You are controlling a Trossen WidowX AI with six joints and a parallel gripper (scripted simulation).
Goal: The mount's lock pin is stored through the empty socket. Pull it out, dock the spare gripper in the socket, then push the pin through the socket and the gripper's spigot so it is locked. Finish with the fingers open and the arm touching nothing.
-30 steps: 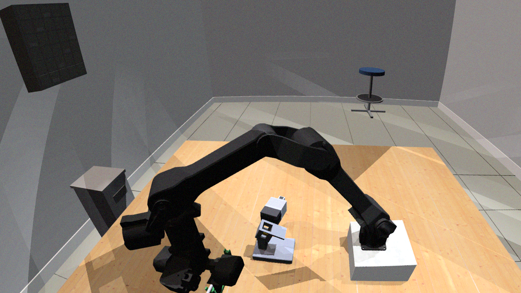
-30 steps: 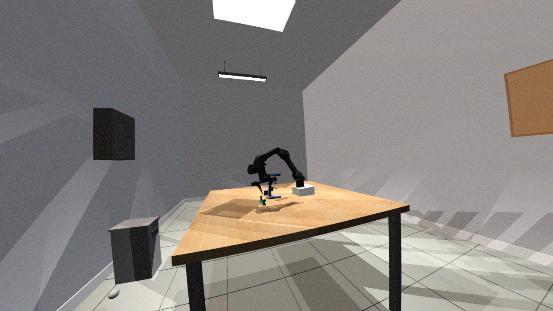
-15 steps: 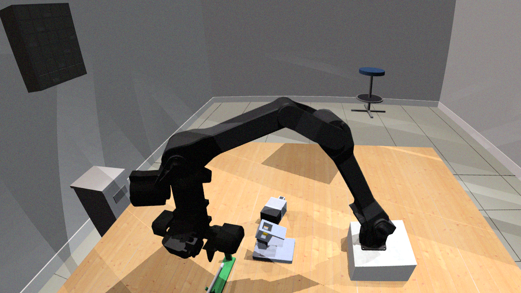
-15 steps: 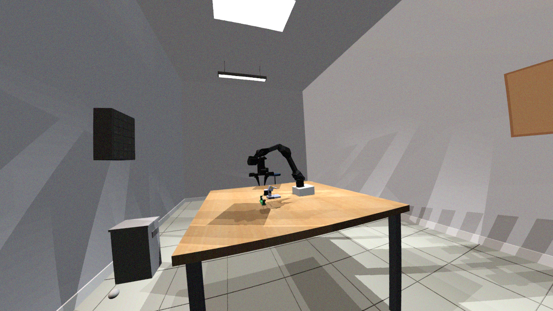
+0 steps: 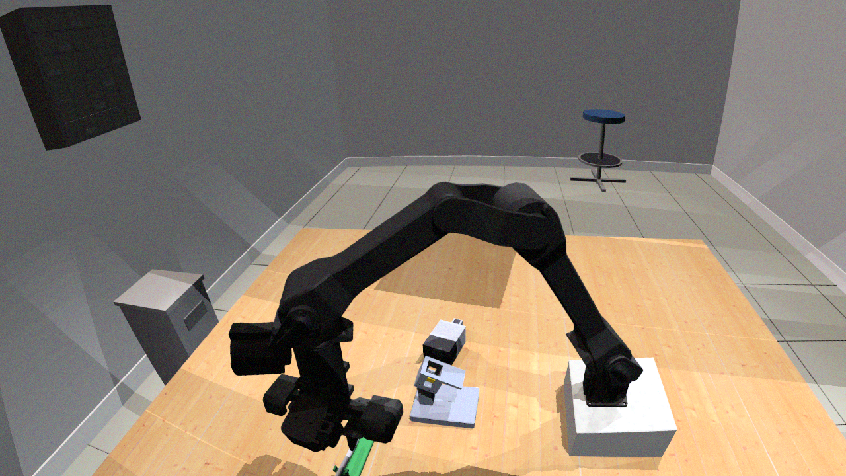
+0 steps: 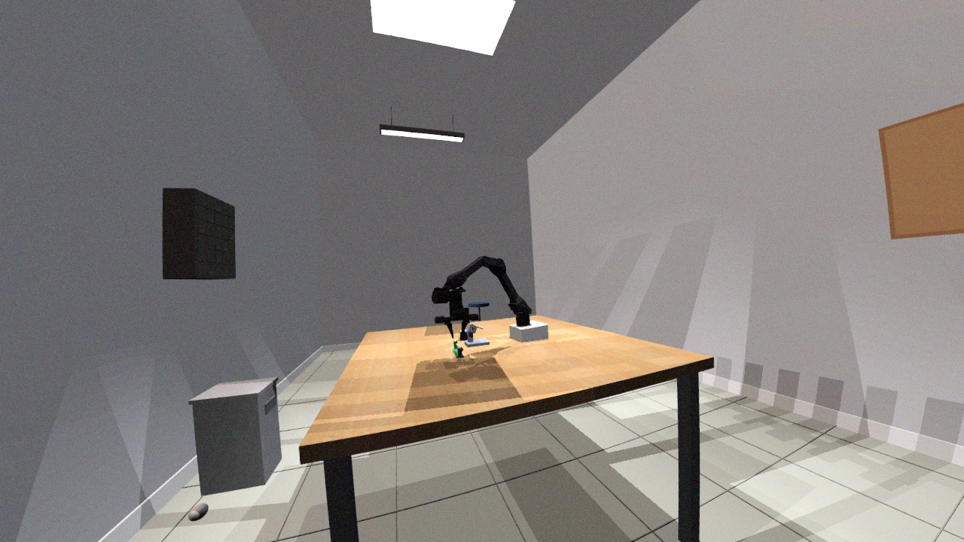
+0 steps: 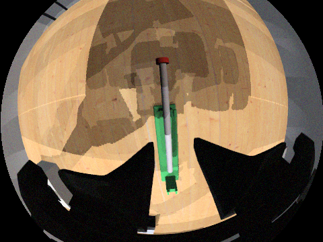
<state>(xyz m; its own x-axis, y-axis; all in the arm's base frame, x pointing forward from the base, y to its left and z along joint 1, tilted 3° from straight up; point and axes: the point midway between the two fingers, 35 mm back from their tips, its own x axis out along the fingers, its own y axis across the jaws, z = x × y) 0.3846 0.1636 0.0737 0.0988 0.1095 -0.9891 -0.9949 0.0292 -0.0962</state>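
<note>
The lock pin [image 7: 166,107], a grey rod with a red head, lies along a green cradle [image 7: 171,185] [image 5: 358,454] [image 6: 457,349] on the table near its front left. My gripper [image 7: 174,144] [image 5: 346,435] hangs just above it and is open. One finger is on each side of the cradle, with a gap on both sides. The pin's white end [image 5: 342,465] shows below the wrist in the top view. The grey mount [image 5: 445,408] [image 6: 471,336] stands to the right, its tilted socket [image 5: 435,371] empty. The spare gripper [image 5: 445,340], a grey and black block, lies just behind the mount.
The arm's white base block [image 5: 618,417] [image 6: 527,330] stands at the right of the wooden table [image 5: 680,331]. A grey cabinet [image 5: 165,319] stands on the floor left of the table. A blue stool [image 5: 602,145] stands far back.
</note>
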